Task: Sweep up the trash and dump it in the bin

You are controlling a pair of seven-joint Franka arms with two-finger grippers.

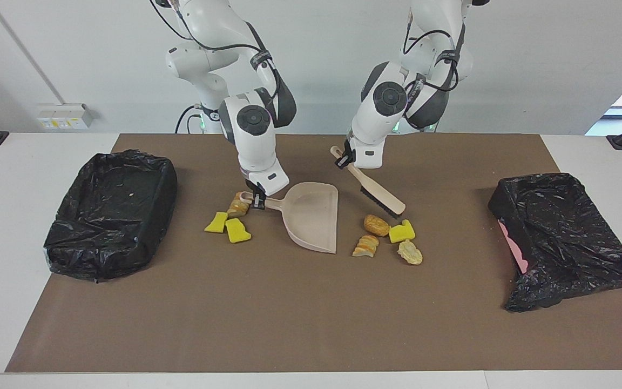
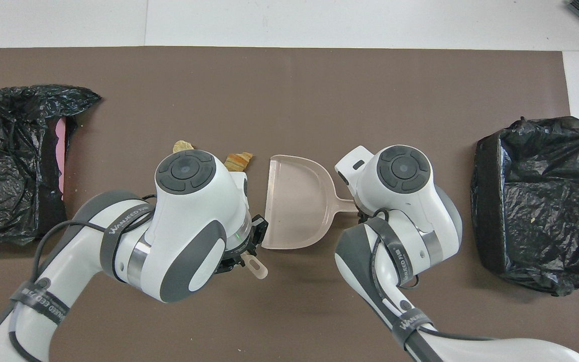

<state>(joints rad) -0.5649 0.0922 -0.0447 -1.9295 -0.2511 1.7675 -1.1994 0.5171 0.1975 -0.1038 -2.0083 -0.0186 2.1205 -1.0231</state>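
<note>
- Facing view: the right gripper (image 1: 257, 201) is clamped on the handle of the dustpan (image 1: 311, 216), which sits on the brown mat (image 1: 300, 313) mid-table with its open mouth toward the left arm's end.
- The left gripper (image 1: 346, 160) is closed on the handle of the brush (image 1: 377, 193); the brush slants down from the gripper, bristle end low, just above the mat and nearer the robots than a cluster of trash.
- Trash, cluster beside the pan's mouth: a tan bun (image 1: 376, 225), a yellow sponge (image 1: 401, 232) touching or almost touching it, a striped bread piece (image 1: 366, 246) and a pale crumbly piece (image 1: 410, 252), these two farther from the robots. All lie on the mat outside the pan.
- Trash, by the pan's handle, toward the right arm's end: two yellow chunks (image 1: 216, 222) (image 1: 237, 231) side by side, and a bread scrap (image 1: 236, 207) just beside the right gripper, nearer the robots than the chunks.
- Two bins lined with black bags stand at the ends of the table: one (image 1: 111, 213) at the right arm's end, one (image 1: 559, 237) at the left arm's end with a pink edge showing.
- Overhead view: the arms cover most of the trash; only the striped piece (image 2: 237, 160) and the tip of the pale piece (image 2: 183, 146) show past the left arm. The pan (image 2: 297, 208) holds no scraps that I can see.
</note>
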